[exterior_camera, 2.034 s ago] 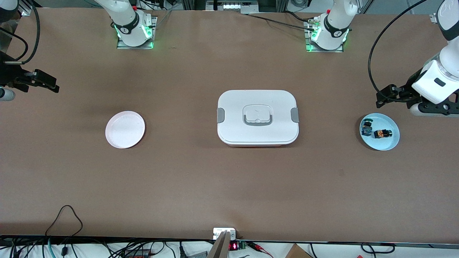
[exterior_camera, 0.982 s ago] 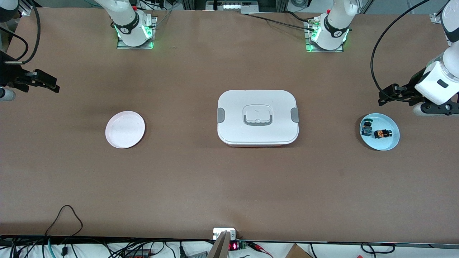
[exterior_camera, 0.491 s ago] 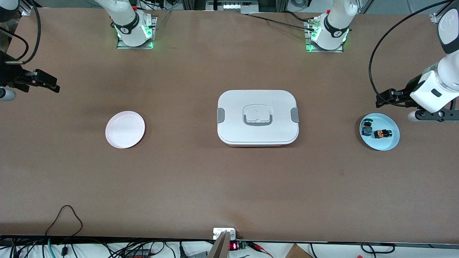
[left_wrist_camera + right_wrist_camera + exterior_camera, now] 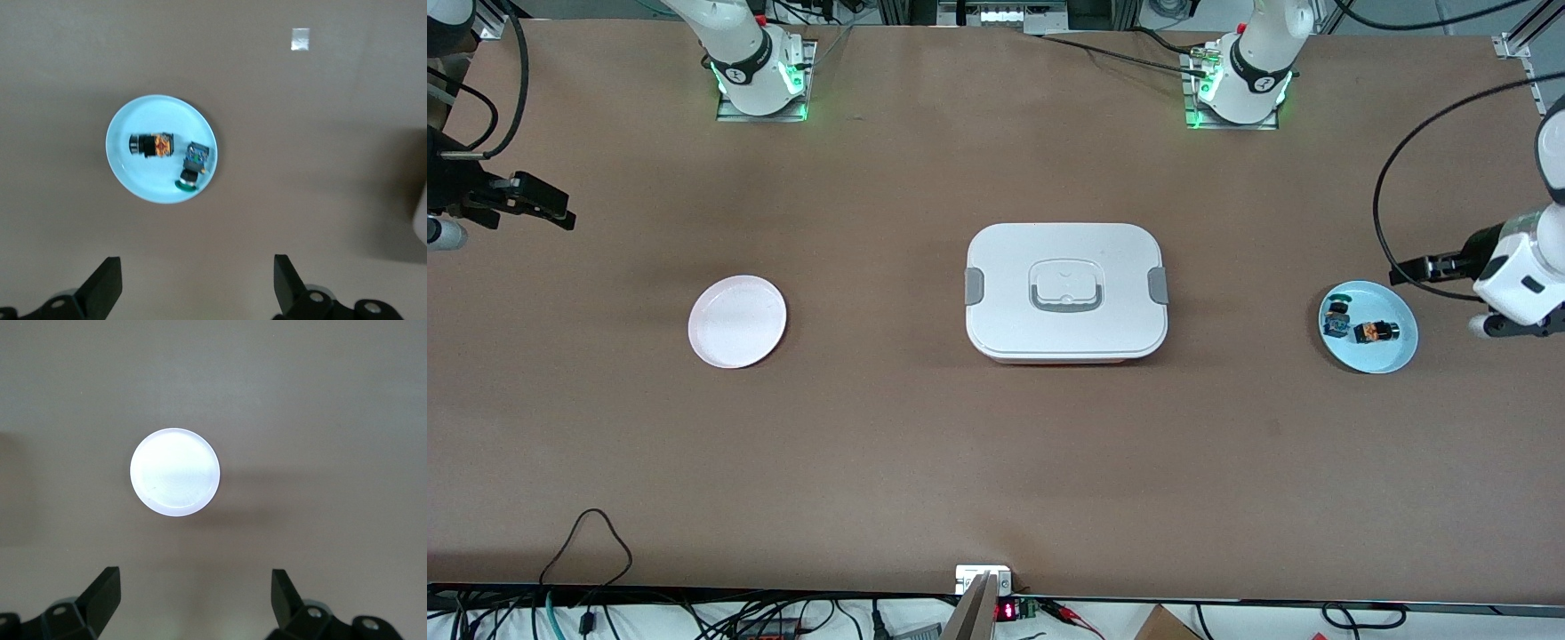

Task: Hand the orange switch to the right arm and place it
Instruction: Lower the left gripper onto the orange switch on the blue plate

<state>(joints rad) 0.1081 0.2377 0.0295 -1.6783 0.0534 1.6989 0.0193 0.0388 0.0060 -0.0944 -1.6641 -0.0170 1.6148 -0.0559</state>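
The left gripper (image 4: 193, 287) hangs released, jaws spread wide and empty, over the brown surface (image 4: 996, 462) just off the small round pale-blue plate (image 4: 1396, 354) at the left arm's end, at about 2 o'clock of that plate in the front view. On the plate lies the orange switch (image 4: 1375, 332), a tiny black push-button body with an orange part, on its side at about 4 o'clock of the black-and-blue component with the teal-green cap (image 4: 1336, 320), just beside it but apart. It looks light, rigid and hard, likely to roll or skid on the smooth plate, so a hold across the black barrel seems safest, clear of its neighbour. Against the earlier frames, the left arm has swung from 12 o'clock of the plate toward the surface's end and nearer the front camera. The right gripper (image 4: 193, 607) waits, equally released, above the round white plate (image 4: 175, 472). The white lidded box (image 4: 1065, 292) sits mid-surface.
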